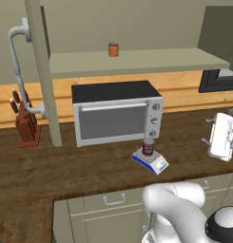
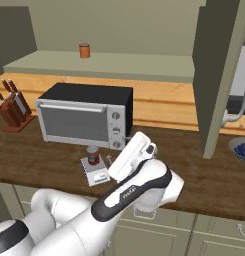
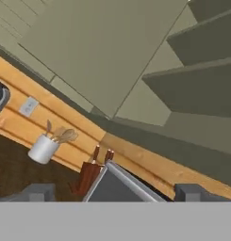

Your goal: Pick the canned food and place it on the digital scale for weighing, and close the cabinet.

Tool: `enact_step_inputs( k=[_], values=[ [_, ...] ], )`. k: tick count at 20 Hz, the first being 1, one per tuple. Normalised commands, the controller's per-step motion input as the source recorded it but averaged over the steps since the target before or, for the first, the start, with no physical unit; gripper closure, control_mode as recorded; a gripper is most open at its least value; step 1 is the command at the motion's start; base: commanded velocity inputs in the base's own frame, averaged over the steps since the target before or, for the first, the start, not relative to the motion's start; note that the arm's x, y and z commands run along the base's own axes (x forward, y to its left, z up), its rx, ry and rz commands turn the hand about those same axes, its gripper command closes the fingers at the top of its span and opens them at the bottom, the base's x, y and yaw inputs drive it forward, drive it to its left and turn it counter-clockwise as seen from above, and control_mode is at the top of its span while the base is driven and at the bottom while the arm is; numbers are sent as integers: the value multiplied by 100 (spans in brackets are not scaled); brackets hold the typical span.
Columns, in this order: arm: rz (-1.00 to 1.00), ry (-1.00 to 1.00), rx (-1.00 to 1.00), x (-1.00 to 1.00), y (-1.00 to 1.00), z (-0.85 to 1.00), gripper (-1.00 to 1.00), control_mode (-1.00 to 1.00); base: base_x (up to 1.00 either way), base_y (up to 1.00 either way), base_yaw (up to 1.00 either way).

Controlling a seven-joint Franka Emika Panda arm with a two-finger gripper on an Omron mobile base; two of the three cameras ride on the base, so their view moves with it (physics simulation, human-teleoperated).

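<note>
Dark-tipped gripper [image 3: 115, 192] wide open and empty, apart from the canned food [image 1: 148, 146] atop the digital scale [image 1: 153, 163].

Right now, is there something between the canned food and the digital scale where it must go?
No. The canned food already stands upright on the digital scale, in front of the toaster oven. What remains is the cabinet: its door hangs open above the counter.

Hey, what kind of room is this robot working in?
A rendered kitchen: a toaster oven on a wooden counter, a knife block beside it, and an open olive-green wall cabinet above.
</note>
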Motion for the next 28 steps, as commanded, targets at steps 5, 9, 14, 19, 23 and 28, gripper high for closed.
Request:
enact_step_inputs(
  k=[5,9,14,19,23,28],
  values=[
    [-14,-32,2,0,-56,35,-100,-100,0,0,0],
    [-14,-50,0,0,-34,2,-100,-100,0,0,0],
    [-20,-64,0,0,-30,0,-100,-100,0,0,0],
    [-26,-47,0,1,-43,2,-100,-100,0,0,0],
    [-26,-24,3,10,-75,9,-100,-100,0,0,0],
    [-23,-1,9,1,-92,1,-100,-100,0,0,0]
  ],
)
